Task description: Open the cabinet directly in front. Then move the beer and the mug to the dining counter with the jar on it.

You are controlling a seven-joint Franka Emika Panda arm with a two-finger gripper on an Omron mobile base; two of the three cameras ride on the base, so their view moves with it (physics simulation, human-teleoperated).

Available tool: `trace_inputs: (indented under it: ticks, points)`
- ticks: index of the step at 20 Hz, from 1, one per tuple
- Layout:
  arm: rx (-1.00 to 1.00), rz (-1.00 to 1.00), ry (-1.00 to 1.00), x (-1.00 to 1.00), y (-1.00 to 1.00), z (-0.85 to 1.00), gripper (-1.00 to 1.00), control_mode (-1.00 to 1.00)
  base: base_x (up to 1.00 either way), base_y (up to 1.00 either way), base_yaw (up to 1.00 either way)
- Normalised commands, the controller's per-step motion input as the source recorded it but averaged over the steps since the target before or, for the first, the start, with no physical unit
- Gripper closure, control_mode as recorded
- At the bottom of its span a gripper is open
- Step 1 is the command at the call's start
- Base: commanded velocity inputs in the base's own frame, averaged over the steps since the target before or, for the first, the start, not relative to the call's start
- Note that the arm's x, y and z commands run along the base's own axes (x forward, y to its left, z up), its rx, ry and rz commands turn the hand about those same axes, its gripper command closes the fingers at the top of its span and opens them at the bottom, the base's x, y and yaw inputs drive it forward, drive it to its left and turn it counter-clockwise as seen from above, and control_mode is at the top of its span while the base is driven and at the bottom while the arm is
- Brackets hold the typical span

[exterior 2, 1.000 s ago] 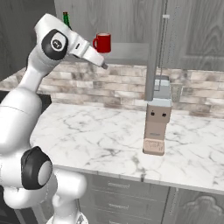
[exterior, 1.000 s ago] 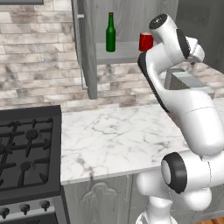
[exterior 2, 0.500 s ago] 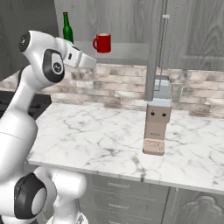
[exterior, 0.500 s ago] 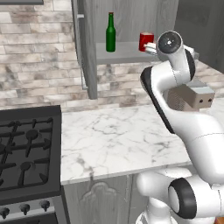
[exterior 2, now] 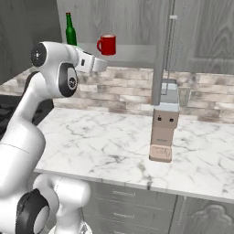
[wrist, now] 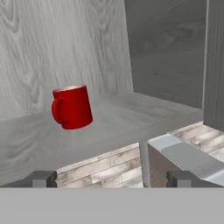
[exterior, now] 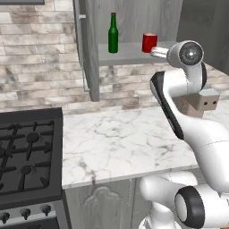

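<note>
Grey wood-grain fronts and a brick backsplash close off the wall ahead of us, above a white marble worktop (exterior: pixel 116 138) that adjoins a black stove (exterior: pixel 27 156). We see the cabinet (exterior: pixel 89 49) standing open, its doors swung out edge-on toward us, and its shelf holds the beer (exterior: pixel 113 33) and the mug (exterior: pixel 149 42), both upright and a little apart, the bottle to the left of the mug. Our gripper (wrist: pixel 113 178) has its fingertips (wrist: pixel 41 178) spread wide apart and holds nothing; between them the hand view looks across at the shelf's front edge, with the red mug sitting further in on the shelf, its handle turned to the left of that view. From the right base view the hand (exterior 2: pixel 91 63) is raised just below shelf height, short of the mug and not touching it. A brown boxy appliance (exterior 2: pixel 163 132) with a grey top stands on the marble to the right.
</note>
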Motion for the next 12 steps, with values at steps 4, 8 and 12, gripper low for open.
trace_inputs:
  ticks: [4,8,12]
  points:
    - [-0.12,0.07,0.15,0.0,0.09,0.0,-1.0,-1.0,0.0,0.0,0.0]
    - [-0.1,0.08,0.19,0.0,0.01,0.0,-1.0,-1.0,0.0,0.0,0.0]
    - [0.0,0.0,-0.02,0.0,0.02,0.0,-1.0,-1.0,0.0,0.0,0.0]
